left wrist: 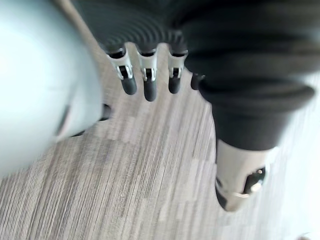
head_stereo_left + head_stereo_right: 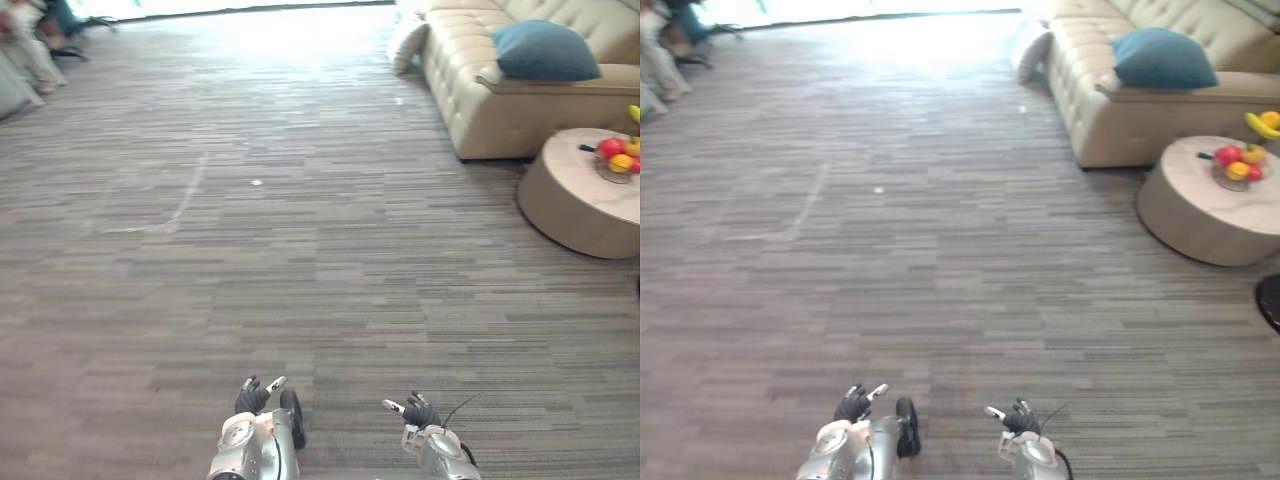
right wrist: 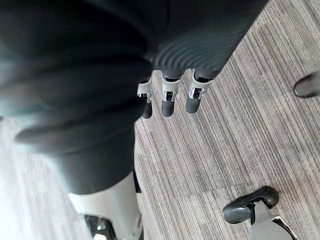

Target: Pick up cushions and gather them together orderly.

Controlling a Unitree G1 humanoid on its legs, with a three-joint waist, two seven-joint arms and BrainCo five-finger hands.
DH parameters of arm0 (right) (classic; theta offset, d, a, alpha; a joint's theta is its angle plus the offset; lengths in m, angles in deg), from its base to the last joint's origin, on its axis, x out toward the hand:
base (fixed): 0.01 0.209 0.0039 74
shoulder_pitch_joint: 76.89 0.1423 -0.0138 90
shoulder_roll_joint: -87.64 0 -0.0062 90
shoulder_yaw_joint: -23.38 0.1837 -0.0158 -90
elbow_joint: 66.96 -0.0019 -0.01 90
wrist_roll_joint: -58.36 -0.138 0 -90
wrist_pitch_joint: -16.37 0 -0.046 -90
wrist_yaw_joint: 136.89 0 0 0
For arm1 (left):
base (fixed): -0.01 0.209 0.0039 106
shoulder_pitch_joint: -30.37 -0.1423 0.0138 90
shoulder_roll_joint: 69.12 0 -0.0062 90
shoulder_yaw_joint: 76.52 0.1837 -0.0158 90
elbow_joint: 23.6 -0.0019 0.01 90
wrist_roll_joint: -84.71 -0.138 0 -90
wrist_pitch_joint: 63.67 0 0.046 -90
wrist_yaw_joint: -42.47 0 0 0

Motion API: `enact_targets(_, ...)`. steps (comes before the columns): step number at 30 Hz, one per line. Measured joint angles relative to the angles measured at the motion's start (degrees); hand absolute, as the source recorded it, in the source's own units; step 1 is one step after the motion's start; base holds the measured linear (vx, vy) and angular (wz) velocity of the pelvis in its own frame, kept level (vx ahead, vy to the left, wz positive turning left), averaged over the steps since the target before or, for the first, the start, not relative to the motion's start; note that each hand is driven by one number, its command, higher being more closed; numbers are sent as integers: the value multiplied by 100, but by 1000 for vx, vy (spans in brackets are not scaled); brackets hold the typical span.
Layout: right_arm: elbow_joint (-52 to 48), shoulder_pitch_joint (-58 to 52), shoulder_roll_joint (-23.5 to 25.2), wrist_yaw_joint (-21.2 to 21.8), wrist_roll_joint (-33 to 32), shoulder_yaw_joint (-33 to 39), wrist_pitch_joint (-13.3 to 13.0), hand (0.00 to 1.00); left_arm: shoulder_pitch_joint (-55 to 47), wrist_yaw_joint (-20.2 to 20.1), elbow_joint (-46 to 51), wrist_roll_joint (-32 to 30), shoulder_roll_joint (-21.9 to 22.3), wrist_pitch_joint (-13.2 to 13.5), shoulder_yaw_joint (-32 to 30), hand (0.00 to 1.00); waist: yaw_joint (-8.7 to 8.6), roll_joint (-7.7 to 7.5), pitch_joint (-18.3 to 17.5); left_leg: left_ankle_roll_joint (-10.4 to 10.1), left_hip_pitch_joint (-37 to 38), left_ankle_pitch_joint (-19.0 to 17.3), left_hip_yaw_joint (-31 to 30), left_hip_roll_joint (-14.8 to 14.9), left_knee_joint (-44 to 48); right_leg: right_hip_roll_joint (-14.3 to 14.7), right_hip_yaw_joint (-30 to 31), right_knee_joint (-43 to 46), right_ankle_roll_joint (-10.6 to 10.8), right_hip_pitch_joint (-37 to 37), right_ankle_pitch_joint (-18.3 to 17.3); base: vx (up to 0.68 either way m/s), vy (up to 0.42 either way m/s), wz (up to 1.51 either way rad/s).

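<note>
Seeing 2 cushions far ahead on the right: a blue cushion up on the beige sofa, just behind its near arm, and a white cushion down against the sofa's far end. Probably light, soft and easy to squash, not fragile; better to take each by a thick edge or corner, pinching deep into the filling. Holding nothing in the left hand or right hand, both low over the carpet, fingers loose, side by side, thumbs apart. On the round table, a fruit bowl with red and orange fruit; for the banana, inside or behind, cannot tell.
</note>
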Motion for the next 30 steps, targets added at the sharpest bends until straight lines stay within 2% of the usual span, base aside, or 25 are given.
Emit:
enact_targets(1, 2, -24, -1, 0, 0, 1, 3, 0, 19, 1, -24, 1, -9, -18, 15, 0, -12, -2, 17, 10, 114, -80, -9, -46, -10, 4, 64, 537, 52, -236, 281, 661, 319, 19)
enact_targets(2, -27, -56, -5, 12, 0, -15, 4, 0, 56, 15, -154, 1, -34, -60, 33, 0, -63, 7, 88, 35, 582, -262, -41, -179, -101, 35, 88, 1992, 131, -842, 422, 586, 238, 5)
enact_targets(3, -79, -37, -48, 13, -1, -22, -27, 0, 83, 19, -218, 2, -21, -96, 79, 0, -111, 74, 131, 57, 975, -367, -45, -208, -235, 93, 19, 2471, 48, -1144, 304, 639, 252, -13)
enact_targets(4, -188, -44, -123, 15, -3, -28, -88, 0, 52, 27, -270, 2, 19, -110, 190, 0, -109, 278, 162, 35, 1547, -599, -35, -172, -609, 199, -308, 2680, -123, -1611, 54, 587, 225, -33)
enact_targets(5, -299, -38, -119, 25, -4, -23, -140, 0, 51, 35, -287, 2, 24, -111, 214, 0, -131, 381, 187, 33, 1999, -798, 7, -194, -906, 233, -697, 2532, -336, -2197, -143, 469, 168, -31)
enact_targets(7, -332, 18, -122, 32, -4, -13, -168, 0, 85, 35, -314, 2, 6, -108, 209, 0, -176, 360, 207, 9, 2334, -880, 1, -212, -1080, 243, -1142, 2035, -502, -2631, -279, 446, 76, 0)
enact_targets(8, -315, 53, -140, 34, -5, 28, -169, 0, 111, 33, -403, 1, 20, -111, 216, 0, -264, 321, 220, -67, 2701, -1010, -43, -212, -1243, 288, -1538, 1336, -598, -2884, -297, 521, 24, 20)
enact_targets(10, -316, 66, -146, 35, -10, 147, -194, 0, 159, 27, -481, 0, 51, -121, 339, 0, -327, 291, 230, -174, 3194, -1219, -173, -244, -1494, 435, -1789, -217, -691, -3164, 103, 582, -17, 33)
enact_targets(11, -317, 67, -153, 33, -9, 176, -199, 0, 177, 21, -483, -2, 63, -121, 350, 0, -333, 279, 229, -194, 3265, -1273, -211, -266, -1526, 464, -1774, -537, -709, -3212, 237, 846, -93, 60)
enact_targets(12, -290, 73, -237, 33, -10, 226, -191, 0, 183, 7, -490, -10, 139, -118, 368, 0, -397, 289, 241, -136, 3584, -1403, -474, -326, -1657, 557, -1541, -1023, -858, -3308, 846, 761, -107, 69)
enact_targets(13, -279, 52, -280, 33, -8, 181, -155, 0, 166, 6, -512, -13, 164, -121, 362, 0, -453, 310, 226, -141, 3686, -1390, -678, -285, -1570, 570, -1398, -739, -1180, -3297, 1075, 771, -133, 75)
enact_targets(14, -283, 51, -339, 34, -8, 192, -155, 0, 175, -10, -543, -16, 163, -124, 394, 0, -486, 410, 227, -169, 3675, -1372, -795, -211, -1420, 575, -1452, -493, -1247, -3319, 881, 733, -212, 48)
enact_targets(15, -282, 74, -435, 25, -9, 235, -143, 0, 170, -28, -551, -33, 195, -131, 427, 0, -501, 577, 229, -369, 3505, -1250, -934, -21, -835, 613, -1535, -192, -1355, -3284, 523, 709, -234, 30)
enact_targets(16, -292, 90, -484, 26, -10, 234, -131, 0, 182, 0, -548, -47, 176, -132, 394, 0, -517, 694, 256, -724, 3063, -1010, -1097, 172, 324, 635, -1678, -119, -1433, -3081, 229, 701, -236, 20)
enact_targets(17, -292, 97, -491, 24, -10, 235, -132, 0, 188, 2, -543, -52, 179, -132, 356, 0, -534, 728, 266, -848, 2836, -810, -1182, 259, 875, 668, -1706, -144, -1444, -2978, 136, 716, -217, 14)
enact_targets(18, -287, 136, -526, 10, -27, 203, -123, 0, 165, 1, -484, -36, 165, -133, 274, 0, -522, 870, 333, -1148, 2049, 111, -1406, 567, 2659, 847, -1750, -441, -1504, -2433, -64, 706, -187, -12)
enact_targets(19, -264, 169, -521, 5, -49, 139, -105, 0, 114, -12, -433, -26, 162, -131, 222, 0, -432, 897, 430, -939, 1605, 20, -1303, 776, 3655, 1030, -1686, -759, -1573, -1873, -170, 832, -176, -30)
enact_targets(21, -218, 209, -381, 1, -71, -68, -89, 0, 38, 7, -216, 4, 145, -105, 137, 0, -271, 731, 480, -701, 896, -268, -1027, 852, 4125, 1039, -1579, -1298, -1558, -1051, -290, 674, -88, -40)
enact_targets(22, -161, 211, -293, 1, -81, -136, -82, 0, 3, 5, -81, 32, 147, -88, 135, 0, -238, 589, 461, -567, 466, -354, -713, 923, 3853, 1028, -1494, -1654, -1540, -650, -340, 555, -70, -31)
enact_targets(24, -145, 241, -288, 0, -117, -280, -63, 0, -25, -7, 46, 42, 169, -35, 138, 0, -179, 603, 430, -445, -74, -440, -289, 995, 2828, 1029, -1331, -2147, -1425, -86, -397, 571, -11, -45)
enact_targets(26, -121, 232, -233, 5, -115, -268, -54, 0, -45, -2, 125, 45, 174, 7, 79, 0, -78, 653, 409, -498, -233, -417, -54, 897, 1246, 1007, -1098, -2429, -1207, 360, -523, 636, 68, -68)
enact_targets(27, -71, 233, -225, -3, -110, -260, -44, 0, -46, -2, 130, 46, 176, 15, 18, 0, 12, 658, 395, -587, -253, -225, -87, 777, 228, 960, -943, -2644, -1062, 695, -624, 568, 131, -71)
enact_targets(28, -57, 230, -235, -5, -107, -265, -34, 0, -55, -2, 141, 47, 179, 20, -23, 0, 31, 645, 374, -604, -269, -103, -124, 714, -145, 924, -858, -2742, -999, 839, -683, 731, 231, -84)
enact_targets(29, -54, 205, -252, -5, -97, -276, -33, 0, -96, 5, 173, 48, 177, 23, -77, 0, 44, 626, 263, -518, -379, 322, -198, 624, -489, 864, -683, -2844, -834, 1030, -804, 756, 304, -95)
enact_targets(30, -47, 162, -215, -2, -79, -279, -28, 0, -116, 7, 163, 44, 153, 21, -77, 0, 96, 512, 109, -258, -341, 906, -150, 496, -349, 674, -398, -2775, -752, 1096, -856, 916, 397, -84)
